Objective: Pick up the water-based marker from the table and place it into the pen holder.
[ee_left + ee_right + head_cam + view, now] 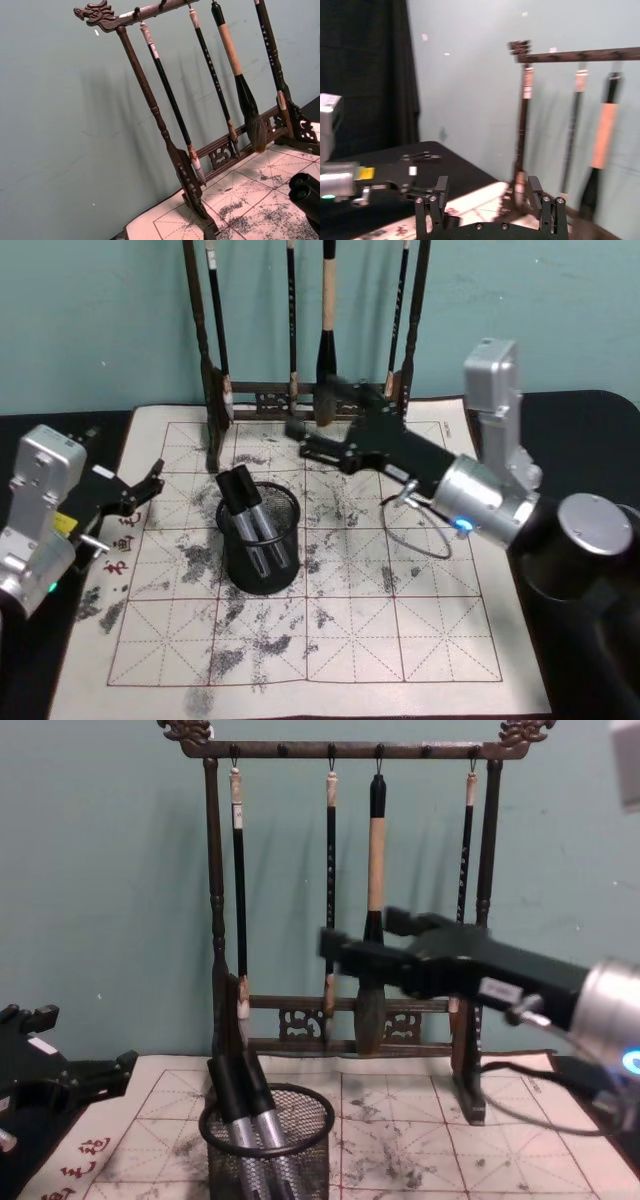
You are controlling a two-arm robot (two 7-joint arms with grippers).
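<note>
Cream grid mat (400, 640) on dark table (590, 410), teal wall behind. Black mesh pen holder (262, 540) sits left of centre in the head view; two water-based markers (250, 520) stand inside, long axes tilted, black caps up toward upper left. Brush rack (350, 1020) stands behind. Right gripper (305, 440) hovers upper centre, fingers apart, empty. Left gripper (150, 485) at left edge, fingers spread, empty.
</note>
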